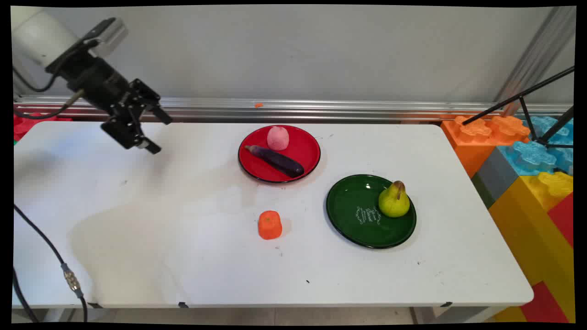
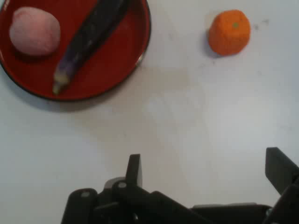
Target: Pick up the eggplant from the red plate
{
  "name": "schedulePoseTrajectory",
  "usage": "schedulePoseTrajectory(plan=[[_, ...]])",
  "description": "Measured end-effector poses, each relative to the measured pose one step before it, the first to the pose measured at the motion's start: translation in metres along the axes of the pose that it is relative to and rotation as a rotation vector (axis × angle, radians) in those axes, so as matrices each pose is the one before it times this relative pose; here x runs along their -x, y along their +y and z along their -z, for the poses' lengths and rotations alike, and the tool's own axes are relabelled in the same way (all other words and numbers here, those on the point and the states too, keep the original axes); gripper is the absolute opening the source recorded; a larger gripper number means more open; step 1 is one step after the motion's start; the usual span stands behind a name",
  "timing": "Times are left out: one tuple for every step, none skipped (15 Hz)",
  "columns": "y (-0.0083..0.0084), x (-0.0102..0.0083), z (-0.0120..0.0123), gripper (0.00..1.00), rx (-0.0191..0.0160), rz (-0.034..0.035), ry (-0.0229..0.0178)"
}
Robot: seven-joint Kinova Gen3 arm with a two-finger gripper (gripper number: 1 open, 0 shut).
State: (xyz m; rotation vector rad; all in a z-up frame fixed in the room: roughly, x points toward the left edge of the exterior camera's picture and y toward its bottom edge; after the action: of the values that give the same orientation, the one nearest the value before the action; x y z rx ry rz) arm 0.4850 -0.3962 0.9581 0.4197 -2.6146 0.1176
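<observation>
The black gripper [image 1: 158,133] hangs empty, jaws spread wide, above the white table [image 1: 137,238] at its ten o'clock corner. An eggplant [image 1: 277,160] and pink fruit [image 1: 278,138] share the red plate [image 1: 308,158]; a pear [image 1: 394,200] occupies the green plate [image 1: 348,211]. The orange piece [image 1: 269,225] sits alone at six o'clock of the red plate.

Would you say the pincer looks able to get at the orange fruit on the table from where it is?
Probably yes: the pincer hangs open above bare table, and the orange fruit stands alone, clear of the red plate and green plate.
</observation>
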Motion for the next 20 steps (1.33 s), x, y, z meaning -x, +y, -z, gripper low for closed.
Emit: schedulePoseTrajectory(plan=[[-0.00495, -0.00564, -0.00411, 1.00, -0.00803, -0.01152, 0.00494], [-0.00498, -0.00641, -0.00471, 1.00, -0.00635, -0.01436, 0.00519], [-0.00422, -0.00570, -0.00464, 1.00, -0.00398, -0.01375, 0.00378], [-0.00512, -0.00716, -0.00641, 1.00, -0.00479, -0.01836, 0.00462], [-0.00509, -0.00725, -0.00711, 1.00, -0.00483, -0.01934, 0.00305], [-0.00437, -0.00595, -0.00656, 1.00, -0.00352, -0.01627, 0.00171], [-0.00278, -0.00399, -0.00473, 1.00, -0.00231, -0.01097, 0.00083], [-0.00406, -0.00581, -0.00707, 1.00, -0.00366, -0.01532, 0.00013], [-0.00277, -0.00361, -0.00490, 1.00, -0.00419, -0.00832, -0.00074], [-0.00415, -0.00531, -0.00718, 1.00, -0.00641, -0.01202, -0.00136], [-0.00485, -0.00613, -0.00900, 1.00, -0.00693, -0.01335, -0.00166], [-0.00448, -0.00566, -0.00917, 1.00, -0.00756, -0.01277, -0.00201], [-0.00365, -0.00448, -0.00781, 1.00, -0.00594, -0.00990, -0.00184], [-0.00370, -0.00501, -0.00970, 1.00, -0.00559, -0.01026, -0.00249], [-0.00339, -0.00449, -0.01012, 1.00, -0.00462, -0.00948, -0.00287], [-0.00221, -0.00310, -0.00881, 1.00, -0.00273, -0.00689, -0.00355], [-0.00134, -0.00189, -0.00619, 1.00, -0.00152, -0.00486, -0.00206], [-0.00181, -0.00263, -0.00900, 1.00, -0.00196, -0.00728, -0.00339], [-0.00170, -0.00272, -0.01054, 1.00, -0.00115, -0.00766, -0.00361], [-0.00159, -0.00271, -0.01048, 1.00, -0.00117, -0.00745, -0.00245]])
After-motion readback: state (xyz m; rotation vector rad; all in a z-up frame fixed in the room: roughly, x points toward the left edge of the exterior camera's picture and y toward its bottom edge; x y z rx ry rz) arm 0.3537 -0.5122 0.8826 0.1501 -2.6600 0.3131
